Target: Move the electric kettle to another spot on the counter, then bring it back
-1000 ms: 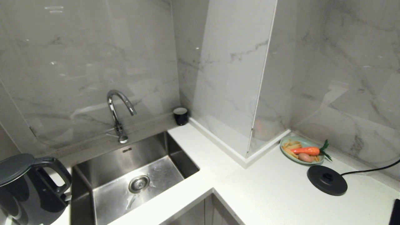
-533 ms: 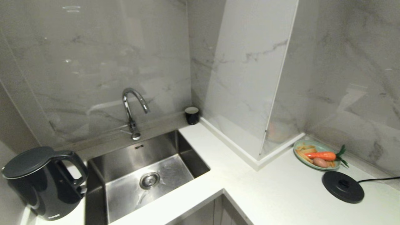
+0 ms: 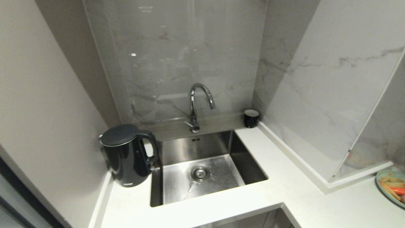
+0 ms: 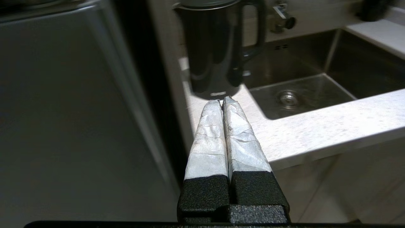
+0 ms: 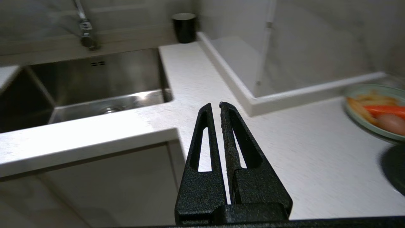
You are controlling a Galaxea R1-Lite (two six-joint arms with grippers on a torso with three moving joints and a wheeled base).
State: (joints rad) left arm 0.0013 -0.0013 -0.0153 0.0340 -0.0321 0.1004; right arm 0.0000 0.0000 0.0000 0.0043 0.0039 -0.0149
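The electric kettle (image 3: pixel 128 155) stands on the worktop (image 3: pixel 221 205) left of the sink (image 3: pixel 202 167), ungrasped. Left gripper (image 4: pixel 222 100) and right gripper (image 5: pixel 215 106) are both closed, empty; the carrying appears still ahead.

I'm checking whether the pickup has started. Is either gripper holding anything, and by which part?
Nothing is held. The left gripper and right gripper are shut and empty; the electric kettle stands untouched.

Dim, even indoor light. Soft glare sits on the glossy marble wall (image 3: pixel 190 63) and the sink (image 3: pixel 202 171) floor. Right wrist view smears toward its edges, the plate (image 5: pixel 373 107) blurred. The electric kettle (image 4: pixel 215 47) looks soft and dark.
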